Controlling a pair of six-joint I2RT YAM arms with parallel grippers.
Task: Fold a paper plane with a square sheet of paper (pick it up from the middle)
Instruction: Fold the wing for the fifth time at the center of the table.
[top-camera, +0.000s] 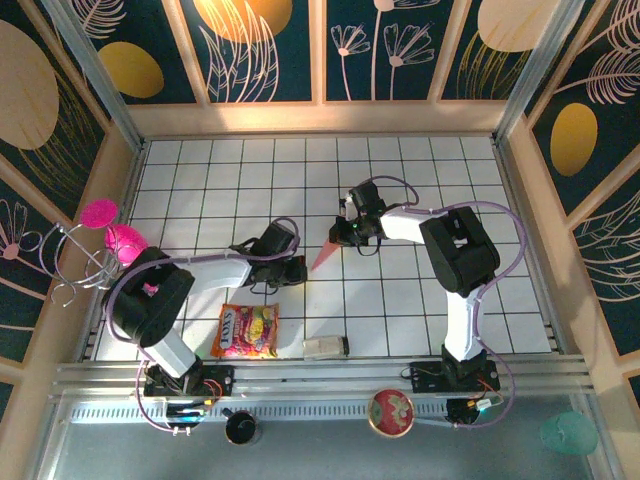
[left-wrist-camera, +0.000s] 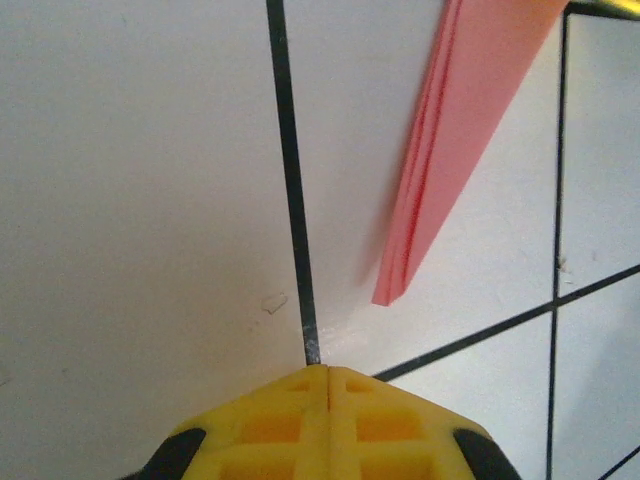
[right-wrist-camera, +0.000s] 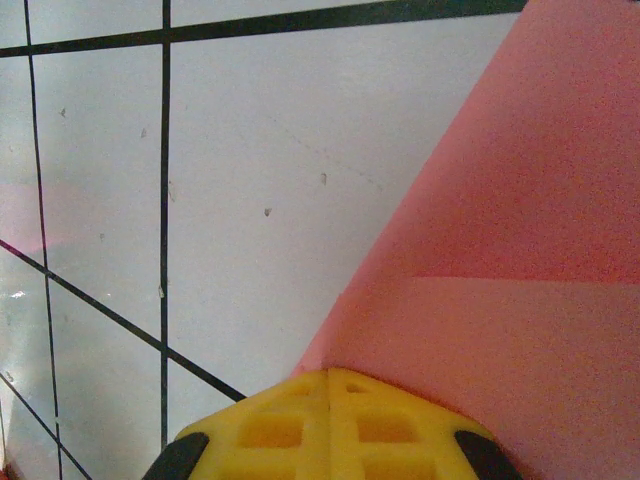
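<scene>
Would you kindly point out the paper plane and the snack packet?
paper plane (left-wrist-camera: 465, 130), left wrist view, middle of its folded layers
snack packet (top-camera: 246, 331), top external view, centre of its front

Top view, centre: the plane (top-camera: 323, 259) shows only its pointed end, the rest hidden beneath the right gripper (top-camera: 341, 238). The left wrist view cuts the plane off at the top edge. In the right wrist view it runs off the top and right edges, and whether the closed tips touch it cannot be told. Packet (top-camera: 246, 331) lettering, lower left: too small to read.
</scene>
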